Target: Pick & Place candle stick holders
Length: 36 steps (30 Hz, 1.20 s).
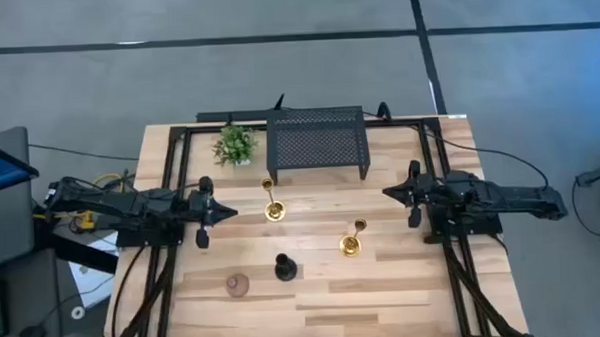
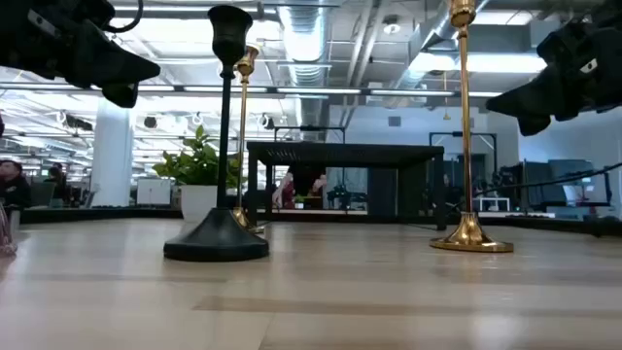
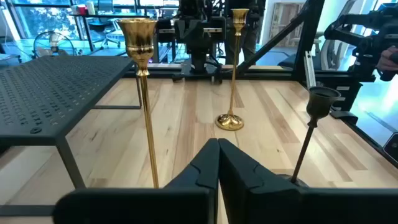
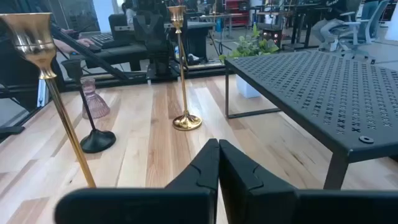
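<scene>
Wooden table (image 1: 384, 286): pale planks filling the middle and lower part of the high view, with a dark frame along its edges.
Left arm: lies across the left edge of the table, mid-height in the high view; left gripper (image 1: 225, 214) has its fingers pressed together, empty, tip pointing at the nearer gold holder without touching it.
Right arm: comes in from the right edge, mid-height; right gripper (image 1: 389, 191) is also closed on nothing, well apart from every holder.
Mesh stand (image 1: 317, 141): black, upper centre of the table.
Plant (image 1: 235, 144): green, just left of the stand.
Gold holder one (image 1: 273, 206): upright, left of centre, below the stand's left end.
Gold holder two (image 1: 351, 243): upright, right of centre, lower than the first.
Black holder (image 1: 284, 267): upright, lower centre, between the two gold ones and nearer the bottom edge.
Pink holder (image 1: 238, 284): squat, lower left, just left of the black one, apart from it.
</scene>
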### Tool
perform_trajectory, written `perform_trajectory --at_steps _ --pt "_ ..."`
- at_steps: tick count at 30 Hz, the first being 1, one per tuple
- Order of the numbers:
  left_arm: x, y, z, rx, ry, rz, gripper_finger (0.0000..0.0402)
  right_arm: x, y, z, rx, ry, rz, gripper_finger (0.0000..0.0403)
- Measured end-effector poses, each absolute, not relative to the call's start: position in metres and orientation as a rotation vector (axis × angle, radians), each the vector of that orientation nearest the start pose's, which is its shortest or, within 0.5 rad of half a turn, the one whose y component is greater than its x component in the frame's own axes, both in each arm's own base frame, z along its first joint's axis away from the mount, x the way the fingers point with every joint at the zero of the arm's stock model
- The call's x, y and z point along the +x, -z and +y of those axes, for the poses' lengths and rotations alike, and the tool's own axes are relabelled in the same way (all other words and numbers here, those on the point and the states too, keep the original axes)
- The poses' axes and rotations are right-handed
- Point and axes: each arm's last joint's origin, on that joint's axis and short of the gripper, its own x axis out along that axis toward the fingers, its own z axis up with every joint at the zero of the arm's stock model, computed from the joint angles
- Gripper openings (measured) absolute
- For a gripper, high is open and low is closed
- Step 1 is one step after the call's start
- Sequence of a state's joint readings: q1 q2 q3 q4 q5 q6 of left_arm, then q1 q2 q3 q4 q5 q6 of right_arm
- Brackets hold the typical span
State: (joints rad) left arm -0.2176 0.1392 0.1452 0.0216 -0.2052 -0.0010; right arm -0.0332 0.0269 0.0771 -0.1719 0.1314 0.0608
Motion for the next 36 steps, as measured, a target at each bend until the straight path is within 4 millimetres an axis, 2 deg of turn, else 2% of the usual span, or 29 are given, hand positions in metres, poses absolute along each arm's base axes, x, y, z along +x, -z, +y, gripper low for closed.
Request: perform_trajectory --at_steps 30,36 --pt "0.0981 -0.2055 -0.0156 -0.009 0.011 -0.04 0.0006 0.0933 -0.1711 -0.007 0.055 0.169 0.117 0.0" --pt "0.0981 -0.2071 -0.0155 0.046 0.007 -0.057 0.0006 0.0933 -0.1711 -0.007 0.055 0.169 0.117 0.0"
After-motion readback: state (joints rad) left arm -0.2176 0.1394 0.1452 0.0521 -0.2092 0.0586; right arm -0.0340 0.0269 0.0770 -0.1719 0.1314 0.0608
